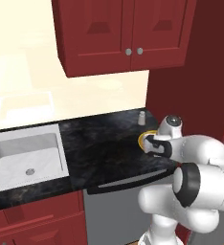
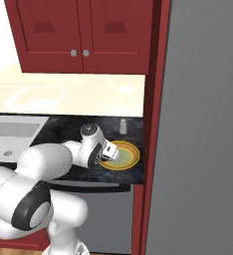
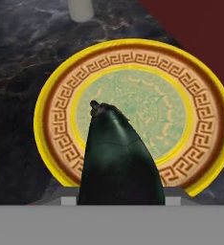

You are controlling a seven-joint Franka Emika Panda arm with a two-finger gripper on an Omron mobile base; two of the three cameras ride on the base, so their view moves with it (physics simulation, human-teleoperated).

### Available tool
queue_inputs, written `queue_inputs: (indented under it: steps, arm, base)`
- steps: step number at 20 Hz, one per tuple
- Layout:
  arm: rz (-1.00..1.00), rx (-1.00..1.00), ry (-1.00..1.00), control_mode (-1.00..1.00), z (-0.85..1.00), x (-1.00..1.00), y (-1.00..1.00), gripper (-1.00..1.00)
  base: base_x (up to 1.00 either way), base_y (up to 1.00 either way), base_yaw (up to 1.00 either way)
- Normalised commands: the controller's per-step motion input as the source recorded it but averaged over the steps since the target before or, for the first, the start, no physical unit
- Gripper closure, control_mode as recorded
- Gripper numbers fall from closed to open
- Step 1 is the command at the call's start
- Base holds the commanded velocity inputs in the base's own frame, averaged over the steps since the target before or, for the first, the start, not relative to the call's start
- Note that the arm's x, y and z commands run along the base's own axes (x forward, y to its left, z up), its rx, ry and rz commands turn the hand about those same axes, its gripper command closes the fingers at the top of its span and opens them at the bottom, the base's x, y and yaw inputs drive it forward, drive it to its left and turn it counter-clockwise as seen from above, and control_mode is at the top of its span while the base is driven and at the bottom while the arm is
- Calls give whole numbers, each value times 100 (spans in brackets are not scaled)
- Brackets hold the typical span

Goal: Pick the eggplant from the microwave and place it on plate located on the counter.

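The glossy black speckled stone counter (image 1: pixel 104 148) runs from a pale sink basin (image 1: pixel 25 160) at the left to a dark red side panel (image 2: pixel 151 124) at the right, with dark red wall cabinets (image 1: pixel 118 33) hanging above and a tall grey appliance front (image 2: pixel 208 129) standing beyond the panel. The round plate with a broad yellow-orange rim and pale greenish centre (image 3: pixel 133 112) lies on the counter close to that red panel and near the front edge, so the room on its right is tight, while the black stone stretches open between it and the sink. A small pale cylindrical shaker (image 2: pixel 122 126) stands on the counter behind the plate, apart from its rim. The white arm's two-finger gripper (image 2: pixel 110 154) hangs over the near left part of the plate, and in the hand view it is clamped on the dark, near-black elongated eggplant (image 3: pixel 116 158), which sticks out forward between the fingers. The eggplant's tip reaches over the plate's greenish centre, its body crossing the patterned rim; whether it touches the plate surface cannot be told. A dark horizontal bar handle (image 1: pixel 133 179) runs along the grey front just under the counter edge below the plate.
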Motion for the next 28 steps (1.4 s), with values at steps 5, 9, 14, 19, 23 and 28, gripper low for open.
queue_inputs:
  steps: [5, 9, 14, 19, 23, 28]
  arm:
    - [0, 0, 0, -100, -28, 27, -2, 100]
    - [0, 0, 0, -100, -14, 27, 0, 100]
    - [0, 0, 0, -100, 0, 25, 0, -100]
    - [0, 0, 0, -100, 0, 4, 0, -100]
    - [0, 0, 0, -100, 0, 0, 0, -100]
    - [-5, -2, 0, -100, 49, -3, 15, -100]
  base:
    - [0, 0, 0]
    - [0, 0, 0]
    - [0, 0, 0]
    - [0, 0, 0]
    - [0, 0, 0]
    - [0, 0, 0]
